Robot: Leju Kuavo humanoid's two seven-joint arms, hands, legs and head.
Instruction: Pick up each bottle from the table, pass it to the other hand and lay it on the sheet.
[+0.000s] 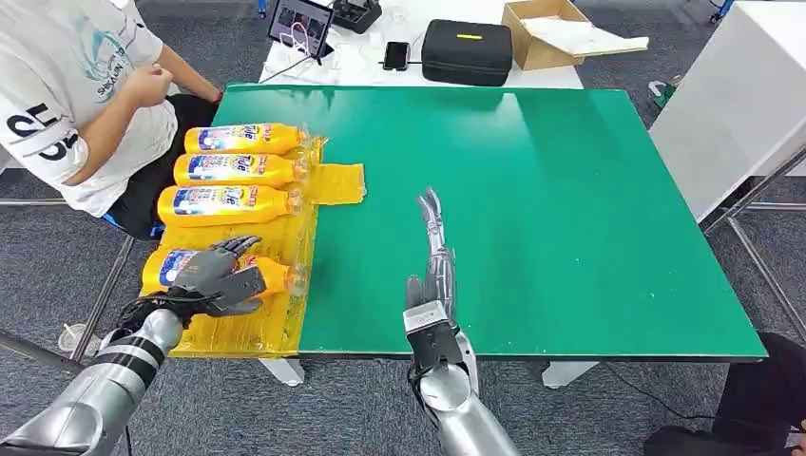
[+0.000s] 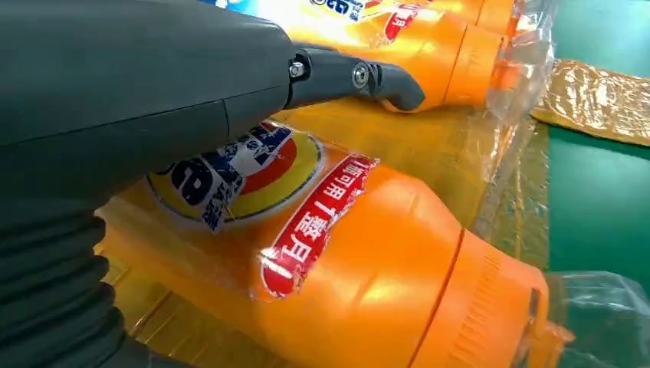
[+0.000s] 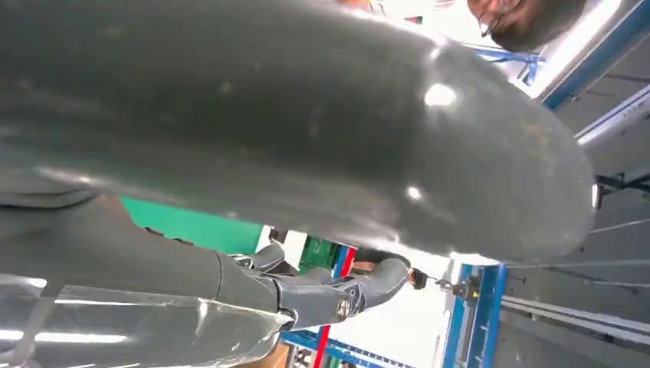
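1. Green rectangular table [image 1: 532, 190]: flat top, with a yellow translucent plastic sheet [image 1: 285, 328] laid along its left edge.
2. Four orange plastic bottles with blue-and-red labels lie on their sides on the sheet, in a row running away from the robot, caps toward the table's middle: farthest bottle [image 1: 245, 139], second bottle [image 1: 238, 169], third bottle [image 1: 226, 203], nearest bottle [image 1: 271, 275].
3. Left hand [image 1: 220, 275]: resting over the nearest bottle with dark fingers open and extended across its labelled body; the left wrist view shows the thumb lying above the label [image 2: 253, 176].
4. Right hand [image 1: 432, 261]: above bare green table, well apart from the bottles, fingers straight and spread, holding nothing.
5. Small yellow plastic scrap [image 1: 340, 182]: on the green top, just beside the sheet near the second bottle's cap.
6. Person in a white printed shirt [image 1: 67, 85]: seated at the table's far-left corner.
7. White table behind: black zipped case [image 1: 466, 49], open cardboard box [image 1: 546, 33], tablet [image 1: 299, 24], phone [image 1: 396, 54].
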